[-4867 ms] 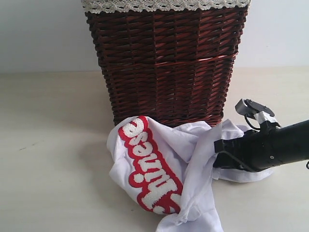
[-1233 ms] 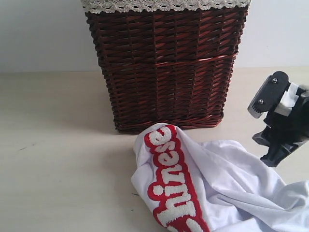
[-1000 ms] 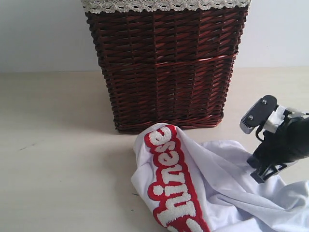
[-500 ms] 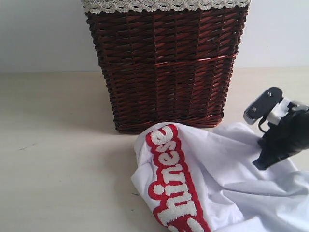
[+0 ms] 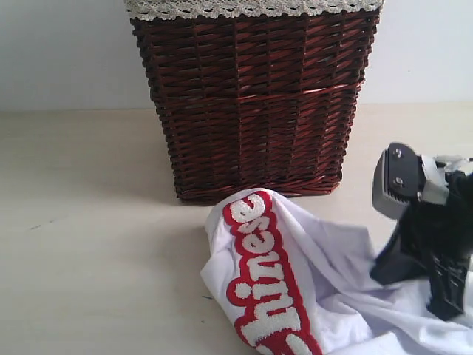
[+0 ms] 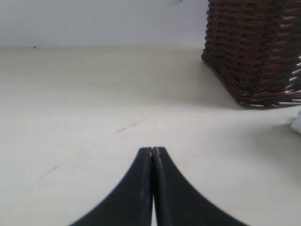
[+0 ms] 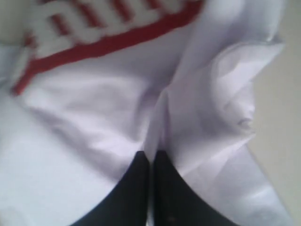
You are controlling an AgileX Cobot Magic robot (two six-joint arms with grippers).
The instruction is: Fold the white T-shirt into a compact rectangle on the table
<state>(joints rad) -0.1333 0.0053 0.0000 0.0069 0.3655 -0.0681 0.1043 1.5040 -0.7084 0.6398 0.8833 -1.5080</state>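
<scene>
The white T-shirt [image 5: 325, 274] lies crumpled on the table [image 5: 89, 222] in front of the basket, its red-outlined lettering [image 5: 266, 288] facing up. My right gripper [image 5: 390, 271] is above the shirt's right side. In the right wrist view that gripper [image 7: 152, 153] is shut on a raised fold of the white T-shirt [image 7: 94, 108]. My left gripper [image 6: 153, 149] is shut with nothing in it and hovers over the bare table [image 6: 94, 94]; it does not show in the exterior view. A sliver of the T-shirt [image 6: 297, 125] shows at that view's edge.
A tall dark wicker basket [image 5: 255, 103] with white lace trim stands just behind the shirt; it also shows in the left wrist view, basket [image 6: 256, 52]. The light wall [image 5: 66, 52] closes the back of the table.
My right gripper went from open to shut on a fold of the shirt, and came up and nearer the camera. The shirt's right edge shifted with it. The left gripper stayed shut.
</scene>
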